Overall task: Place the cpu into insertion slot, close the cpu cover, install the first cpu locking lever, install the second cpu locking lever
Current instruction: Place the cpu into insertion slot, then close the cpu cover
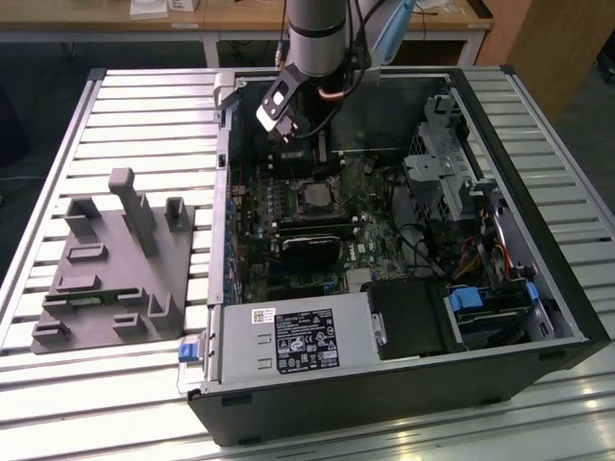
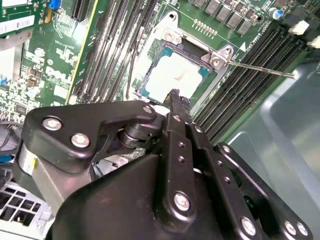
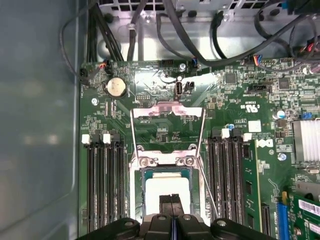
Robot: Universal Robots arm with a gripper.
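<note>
The cpu (image 3: 167,186) lies flat in the insertion slot (image 3: 140,200), its pale metal face up; in the second wrist view the cpu (image 2: 172,75) sits inside the silver-framed insertion slot (image 2: 150,60). The cpu cover (image 3: 167,107) is swung open away from the socket on its hinge, with green board showing through its window. A thin locking lever (image 2: 255,67) sticks out free beside the socket. My gripper (image 3: 171,201) hangs just over the cpu's near edge, fingers shut together with nothing seen between them. In the exterior view the gripper (image 1: 320,154) is above the socket (image 1: 317,197).
Long black memory slots (image 3: 102,185) flank the socket on both sides. Cables (image 3: 175,30) hang along the case wall beyond the board. A drive cage (image 1: 442,163) and power supply (image 1: 298,341) fill the case. A grey fixture (image 1: 115,259) stands on the table at the exterior view's left.
</note>
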